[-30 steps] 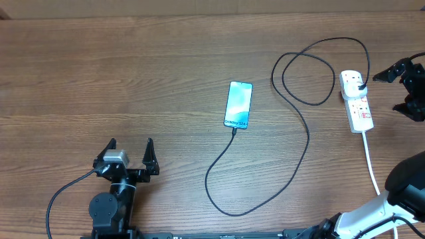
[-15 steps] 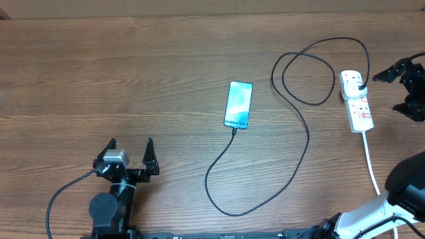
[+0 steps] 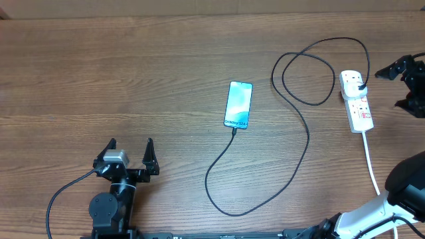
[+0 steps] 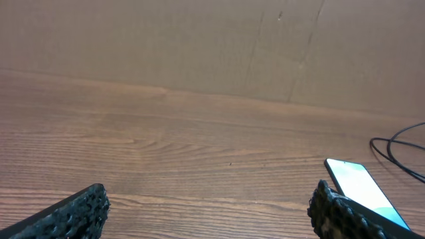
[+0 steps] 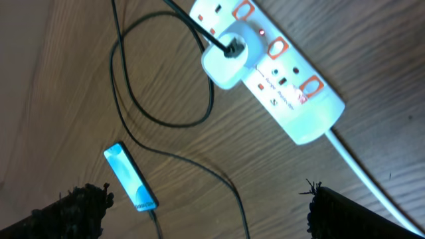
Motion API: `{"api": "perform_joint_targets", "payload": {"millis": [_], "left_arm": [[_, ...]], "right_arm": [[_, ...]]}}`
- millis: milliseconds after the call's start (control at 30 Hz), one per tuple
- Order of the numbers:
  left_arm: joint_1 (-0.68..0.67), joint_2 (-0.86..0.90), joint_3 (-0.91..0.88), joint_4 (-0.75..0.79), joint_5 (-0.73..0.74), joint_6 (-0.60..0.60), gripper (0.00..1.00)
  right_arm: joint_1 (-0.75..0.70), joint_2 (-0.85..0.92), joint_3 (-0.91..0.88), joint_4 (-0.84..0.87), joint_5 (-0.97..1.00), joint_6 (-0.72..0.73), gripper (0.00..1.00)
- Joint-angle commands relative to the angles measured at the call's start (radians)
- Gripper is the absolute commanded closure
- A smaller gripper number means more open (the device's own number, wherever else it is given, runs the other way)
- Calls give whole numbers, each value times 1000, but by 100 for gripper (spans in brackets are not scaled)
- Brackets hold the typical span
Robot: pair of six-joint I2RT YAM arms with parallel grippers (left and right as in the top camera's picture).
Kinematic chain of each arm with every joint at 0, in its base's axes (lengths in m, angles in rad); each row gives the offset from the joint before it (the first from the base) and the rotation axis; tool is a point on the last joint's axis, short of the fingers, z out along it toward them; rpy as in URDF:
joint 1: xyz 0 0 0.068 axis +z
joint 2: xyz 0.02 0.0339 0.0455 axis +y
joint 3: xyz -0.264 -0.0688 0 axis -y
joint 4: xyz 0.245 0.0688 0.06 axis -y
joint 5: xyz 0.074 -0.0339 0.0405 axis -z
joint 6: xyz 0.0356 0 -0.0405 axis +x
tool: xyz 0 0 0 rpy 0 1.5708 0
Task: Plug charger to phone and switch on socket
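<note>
Showed phone near centre, charger meeting its 6 o'clock end and looping toward 3 o'clock into socket. Showed left gripper at 7 o'clock, right gripper at 3 o'clock, both spread wide, empty.

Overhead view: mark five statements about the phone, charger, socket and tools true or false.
1. The phone lies screen up. True.
2. The charger cable meets the phone's end nearest the robot. True.
3. The right tool grips the socket. False: it is open, beside the socket and apart from it.
4. The left tool holds the phone. False: it is open and empty, well apart from the phone.
5. The charger lies unplugged from the socket. False: its plug sits in the socket.
</note>
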Motion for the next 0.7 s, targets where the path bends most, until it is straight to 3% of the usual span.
{"api": "perform_joint_targets", "payload": {"millis": [0, 233, 667], "left_arm": [[5, -11, -3, -1, 18, -14, 0], [5, -11, -3, -1, 18, -14, 0], [5, -11, -3, -1, 18, -14, 0]], "right_arm": [[4, -40, 26, 32, -8, 12, 0], [43, -129, 26, 158, -7, 37, 0], [349, -396, -187, 490, 129, 37, 0]]}}
